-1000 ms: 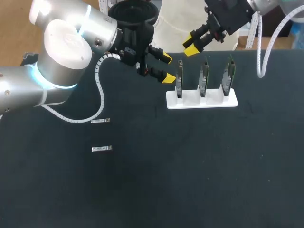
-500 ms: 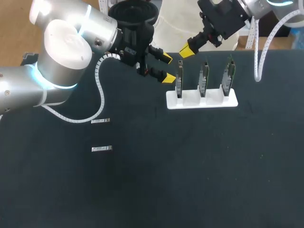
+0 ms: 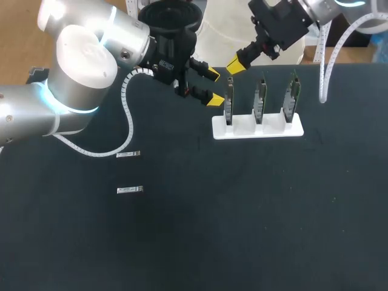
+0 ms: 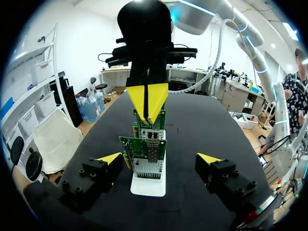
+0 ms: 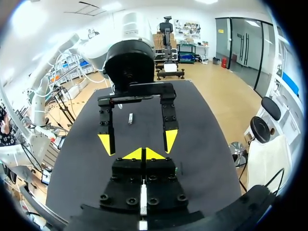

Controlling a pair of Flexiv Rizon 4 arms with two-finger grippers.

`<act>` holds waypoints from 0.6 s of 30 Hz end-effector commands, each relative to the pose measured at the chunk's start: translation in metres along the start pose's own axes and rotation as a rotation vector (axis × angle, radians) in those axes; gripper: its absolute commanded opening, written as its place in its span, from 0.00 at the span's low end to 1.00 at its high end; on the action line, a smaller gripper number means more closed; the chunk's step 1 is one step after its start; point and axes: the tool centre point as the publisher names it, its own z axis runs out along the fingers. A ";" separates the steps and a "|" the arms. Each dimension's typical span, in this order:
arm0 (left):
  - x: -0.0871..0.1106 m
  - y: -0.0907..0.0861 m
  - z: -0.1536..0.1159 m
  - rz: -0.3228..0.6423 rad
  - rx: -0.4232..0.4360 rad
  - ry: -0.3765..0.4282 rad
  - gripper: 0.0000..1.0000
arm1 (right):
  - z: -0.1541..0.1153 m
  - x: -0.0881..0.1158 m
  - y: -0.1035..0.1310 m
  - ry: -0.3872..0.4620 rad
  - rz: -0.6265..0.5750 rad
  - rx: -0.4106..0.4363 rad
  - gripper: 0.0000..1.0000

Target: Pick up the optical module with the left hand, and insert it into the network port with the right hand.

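Note:
Two small silver optical modules (image 3: 128, 155) (image 3: 130, 190) lie on the black table at the left; one optical module (image 5: 130, 118) shows beyond my left gripper in the right wrist view. A white holder (image 3: 257, 130) carries three upright green boards with network ports (image 3: 228, 100). My left gripper (image 3: 211, 86) is open and empty just left of the leftmost board (image 4: 144, 153), its fingers either side of the row's end. My right gripper (image 3: 236, 63) hangs above that board, shut with nothing in it; its joined yellow tips (image 4: 147, 98) show over the boards, and its own view shows it (image 5: 143, 154) facing the left gripper (image 5: 138, 141).
The black table (image 3: 242, 212) stretches wide in front of the holder and to the right. My left arm's big silver joint (image 3: 85, 66) and its white cable stand over the table's left rear.
My right gripper has shut and shifted left, toward the leftmost board. The left arm and both modules have stayed where they were.

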 end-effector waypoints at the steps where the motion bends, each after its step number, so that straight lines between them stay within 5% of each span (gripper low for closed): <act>1: -0.001 0.002 0.000 -0.001 0.004 0.004 1.00 | 0.002 0.001 -0.003 0.003 0.002 -0.005 0.00; 18: -0.001 0.002 0.000 -0.001 0.004 0.004 1.00 | 0.009 0.009 0.001 0.014 0.029 -0.010 0.00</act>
